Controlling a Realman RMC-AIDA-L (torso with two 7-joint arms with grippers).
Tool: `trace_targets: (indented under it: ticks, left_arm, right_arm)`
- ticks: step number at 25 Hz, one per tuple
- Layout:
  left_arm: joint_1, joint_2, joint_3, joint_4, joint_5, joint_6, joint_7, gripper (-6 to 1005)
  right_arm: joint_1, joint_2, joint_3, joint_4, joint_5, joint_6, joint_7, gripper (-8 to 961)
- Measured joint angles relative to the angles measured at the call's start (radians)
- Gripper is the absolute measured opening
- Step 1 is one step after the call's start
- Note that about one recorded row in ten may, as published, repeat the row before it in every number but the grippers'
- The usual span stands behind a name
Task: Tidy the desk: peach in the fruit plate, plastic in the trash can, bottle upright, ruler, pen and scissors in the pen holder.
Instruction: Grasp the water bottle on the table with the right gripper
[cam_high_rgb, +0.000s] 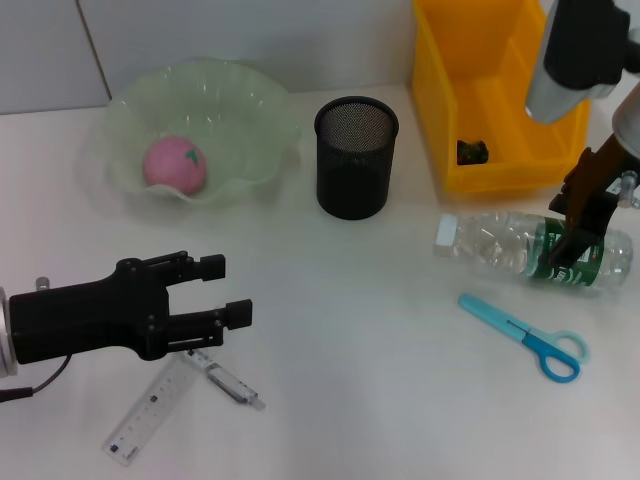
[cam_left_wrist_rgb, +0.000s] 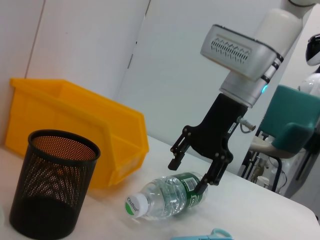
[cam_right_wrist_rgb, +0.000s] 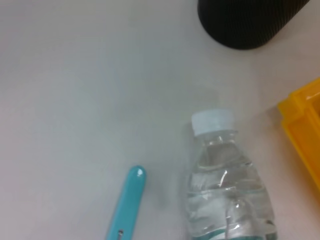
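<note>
— Right gripper (cam_high_rgb: 572, 232), jaws apart, straddling the green label of the bottle (cam_high_rgb: 500, 243) lying on its side on the counter (cam_high_rgb: 380, 330), far right.

— Left gripper (cam_high_rgb: 215, 292)?

— Jaws apart too, hovering over the ruler (cam_high_rgb: 150, 412) and pen (cam_high_rgb: 232, 384), near left.

— Progress?

— Peach (cam_high_rgb: 174, 164) sits in the fruit plate (cam_high_rgb: 250, 110). Scissors (cam_high_rgb: 525, 335) loose; pen holder (cam_high_rgb: 356, 157) looks empty.

Materials and surface finishes on the matt white table (cam_high_rgb: 360, 300).
Bottle (cam_high_rgb: 500, 243): clear glossy plastic; pen holder (cam_high_rgb: 356, 157): black wire mesh; fruit plate (cam_high_rgb: 250, 110): translucent, wavy-rimmed; bin (cam_high_rgb: 480, 160): smooth yellow plastic.
</note>
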Motion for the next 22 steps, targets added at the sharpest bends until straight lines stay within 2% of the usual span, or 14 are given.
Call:
trace_targets:
  ticks: [7,22]
  left_arm:
    - [0.0,-0.004,-0.003,0.001,0.0,0.0,-0.006,730]
    - [-0.004,-0.009,-0.01,0.001,-0.002,0.003,-0.006,726]
  right_arm:
    - [0.004,0.019,-0.032,0.048,-0.037,0.064,-0.021,757]
    - [0.026,0.027,-0.065,0.196,-0.038,0.165,-0.023,759]
